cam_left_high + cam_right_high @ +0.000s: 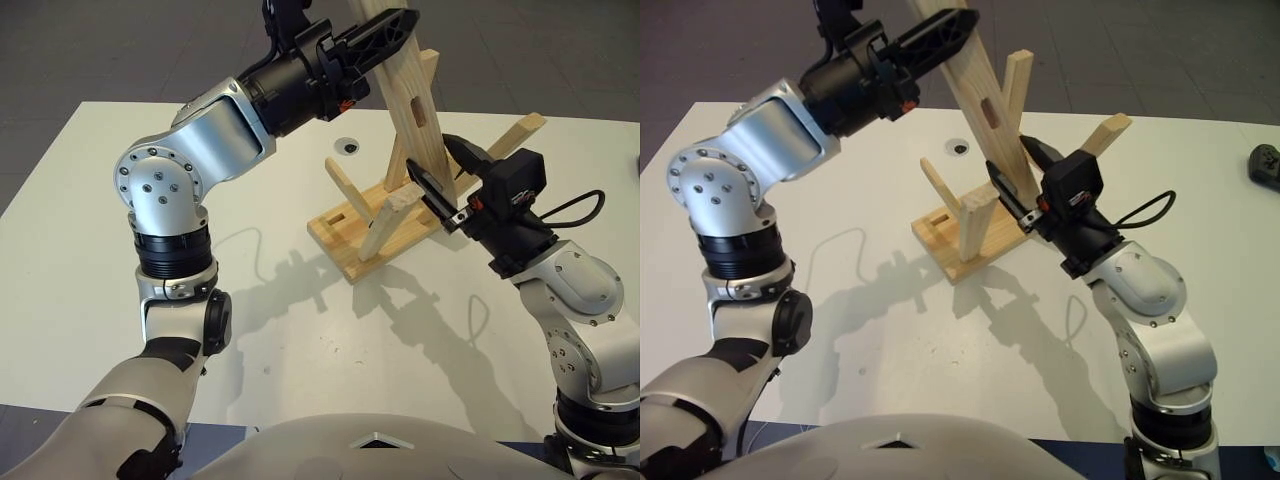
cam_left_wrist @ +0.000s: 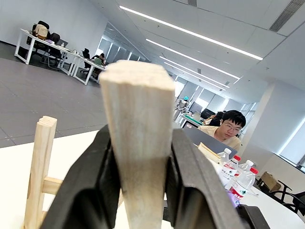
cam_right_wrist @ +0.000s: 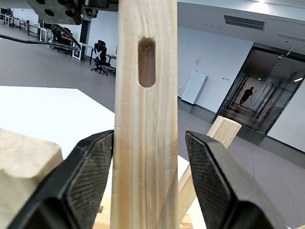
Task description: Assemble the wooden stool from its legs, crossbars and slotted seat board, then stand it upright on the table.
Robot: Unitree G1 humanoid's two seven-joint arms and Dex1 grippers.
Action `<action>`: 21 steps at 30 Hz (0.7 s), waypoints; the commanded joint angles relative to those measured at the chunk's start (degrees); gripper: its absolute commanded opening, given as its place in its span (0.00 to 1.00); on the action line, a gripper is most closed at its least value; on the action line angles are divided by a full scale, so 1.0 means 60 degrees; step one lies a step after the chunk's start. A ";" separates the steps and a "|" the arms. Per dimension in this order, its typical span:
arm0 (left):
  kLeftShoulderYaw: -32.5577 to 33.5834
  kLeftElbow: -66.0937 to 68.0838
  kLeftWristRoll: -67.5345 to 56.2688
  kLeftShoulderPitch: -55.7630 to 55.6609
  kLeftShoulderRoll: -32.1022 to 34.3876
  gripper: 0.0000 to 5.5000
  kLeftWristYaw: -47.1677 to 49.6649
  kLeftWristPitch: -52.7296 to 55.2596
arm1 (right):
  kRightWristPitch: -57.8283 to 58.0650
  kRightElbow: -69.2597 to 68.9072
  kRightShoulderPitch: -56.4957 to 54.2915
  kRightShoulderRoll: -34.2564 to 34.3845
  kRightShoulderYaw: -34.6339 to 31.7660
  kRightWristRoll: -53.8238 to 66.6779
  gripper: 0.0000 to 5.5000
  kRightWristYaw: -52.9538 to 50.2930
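Stool parts stand half joined near the middle of the white table [image 1: 110,150]. The slotted seat board [image 1: 330,236] lies flat on it, and several legs stick up from the board at loose angles.

The tall leg [image 1: 410,100] leans up and to the left. The left gripper [image 1: 385,35] is clamped on its top end, with a finger pressed to each side. Lower on the same leg, the right gripper [image 1: 445,175] straddles the wood. Its fingers are spread a little wider than the leg, and a gap shows on one side.

A shorter front leg [image 1: 385,228] rises just beside the right gripper's near finger and crowds it. Another slanted leg [image 1: 515,133] pokes out to the right behind that gripper. A small crossbar [image 1: 347,187] tilts at the board's left side.

A round hole [image 1: 348,146] sits in the tabletop just beyond the board. A dark object [image 1: 1265,165] lies at the far right edge, well apart from the stool. A black cable [image 1: 580,205] loops off the right wrist.
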 commanded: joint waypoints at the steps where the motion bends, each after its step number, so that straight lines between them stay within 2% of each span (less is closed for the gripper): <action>1: 0.0872 0.0727 -0.0111 -0.0432 -0.0032 0.19 0.0300 -0.0510 | 0.0060 0.0155 -0.0047 0.0314 -0.0492 0.0330 0.62 -0.0148; 6: 0.1483 0.1679 0.0418 -0.1186 0.0677 0.19 -0.0023 -0.0911 | 0.0237 0.0305 0.0077 0.0633 -0.1115 0.1058 0.75 -0.0208; 10: 0.0473 0.2082 0.3035 -0.1337 0.2341 0.19 -0.1908 -0.2052 | 0.0641 -0.0030 0.0135 0.1135 -0.2069 0.3083 0.87 -0.0547; 13: -0.0408 0.2457 0.4717 -0.0942 0.3032 0.19 -0.3126 -0.2901 | 0.0913 -0.0749 0.0223 0.1096 -0.2283 0.4640 0.96 -0.0935; 17: -0.0972 0.2352 0.5540 0.0258 0.2903 0.19 -0.3893 -0.3117 | 0.1390 -0.1537 0.0558 0.0694 -0.1726 0.5531 0.98 -0.1369; 21: -0.1147 0.1951 0.5753 0.1111 0.2386 0.19 -0.3964 -0.2896 | 0.1660 -0.1626 0.0871 0.0384 -0.1121 0.5323 0.98 -0.1733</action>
